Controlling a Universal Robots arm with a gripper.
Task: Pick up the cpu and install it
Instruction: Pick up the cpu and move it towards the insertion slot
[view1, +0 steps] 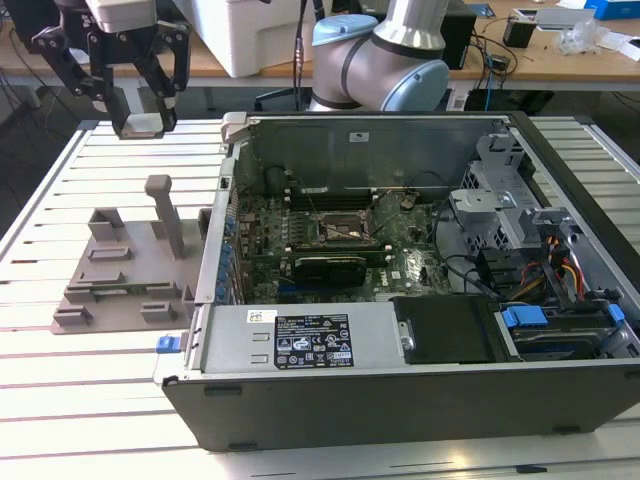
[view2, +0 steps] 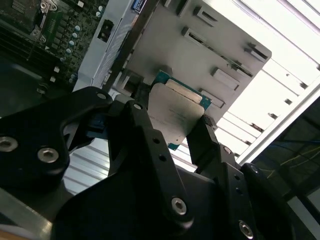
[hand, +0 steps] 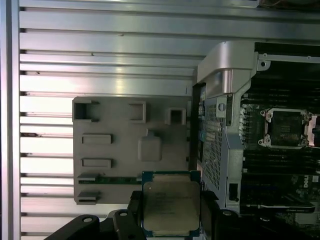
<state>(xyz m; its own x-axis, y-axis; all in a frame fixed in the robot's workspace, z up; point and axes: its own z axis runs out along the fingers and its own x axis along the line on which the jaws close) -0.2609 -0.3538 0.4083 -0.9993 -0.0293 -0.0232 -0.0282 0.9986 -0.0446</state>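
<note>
While tool hangs at upper left of exterior view, it is clenched on cpu, held in air above grey fixture, not touching it. Fixture lies on slatted worktop, just beside open computer case at centre and right. First wrist view: silvery cpu top faces camera, between black fingers.

In the second wrist view, black fingers of the gripper cover the part of the cpu nearest the wrist. In the first wrist view, that same edge of the cpu is just inside the bottom of the frame. In the exterior view, the computer case is cut off at the exterior view's right edge and the arm at the top edge.
</note>
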